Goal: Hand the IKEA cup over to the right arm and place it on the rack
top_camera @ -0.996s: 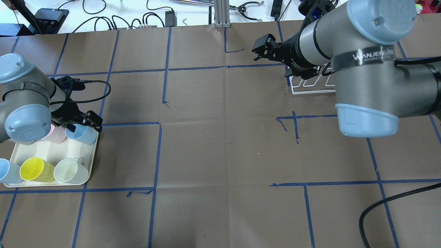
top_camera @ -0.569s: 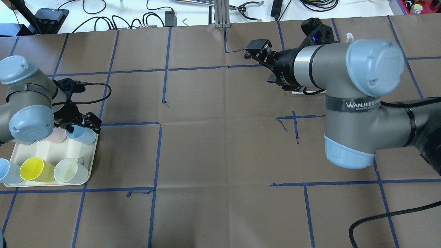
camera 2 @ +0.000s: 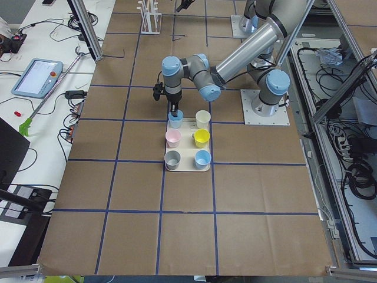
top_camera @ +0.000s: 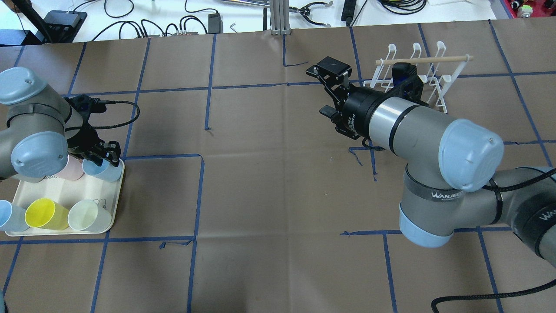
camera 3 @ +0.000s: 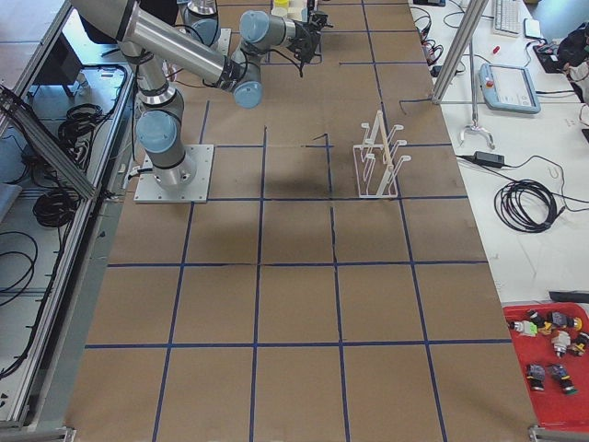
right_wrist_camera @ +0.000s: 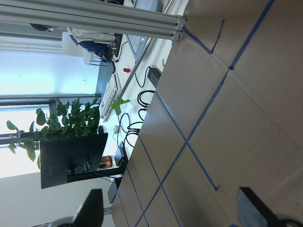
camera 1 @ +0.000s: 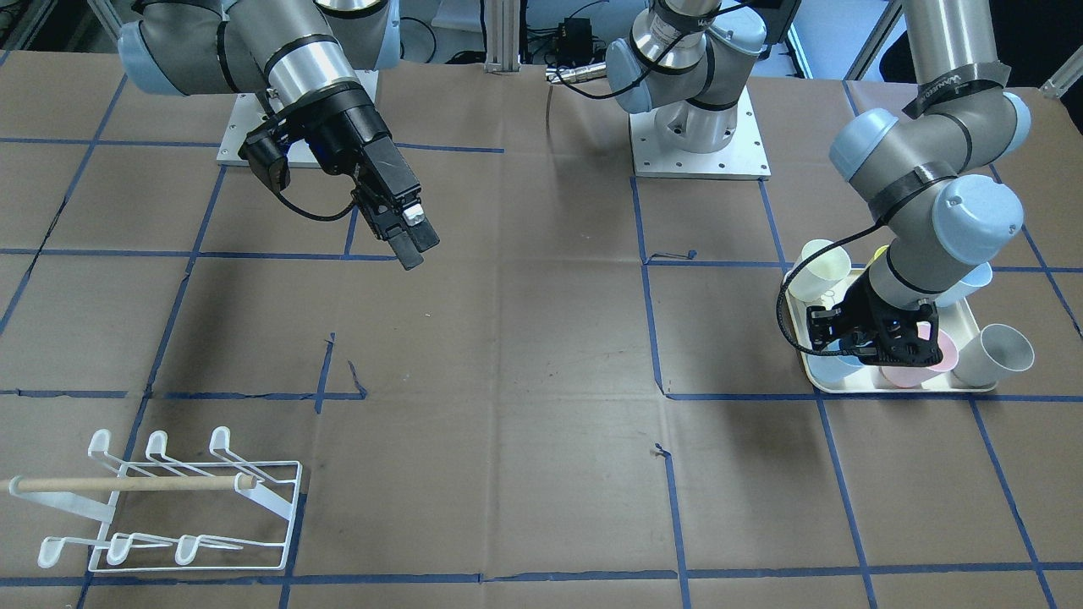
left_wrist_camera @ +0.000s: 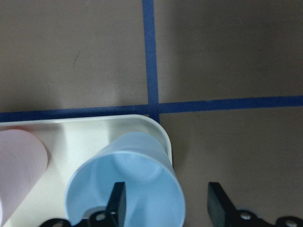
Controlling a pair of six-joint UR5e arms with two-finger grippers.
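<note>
A light blue cup [top_camera: 107, 171] stands upright at the far right corner of the cream tray [top_camera: 65, 191]. My left gripper [top_camera: 102, 158] is open at its mouth. In the left wrist view one finger [left_wrist_camera: 117, 203] is inside the cup [left_wrist_camera: 137, 179], the other is outside, and the wall stands between them with a gap. My right gripper [top_camera: 325, 90] is open and empty, in the air over the table's middle-right. It also shows in the front-facing view [camera 1: 409, 239]. The white wire rack [top_camera: 417, 74] with its wooden dowel stands empty behind the right arm.
The tray also holds a pink cup [top_camera: 71, 170], a yellow cup [top_camera: 43, 213], a pale green cup [top_camera: 89, 215] and another blue cup [top_camera: 8, 216]. The right arm's elbow [top_camera: 469, 156] hangs over the table's right half. Cables lie along the far edge.
The right arm has swung back toward the robot, uncovering the rack, and its gripper has shifted slightly toward the table's middle. The left gripper has moved slightly at the blue cup's mouth.
</note>
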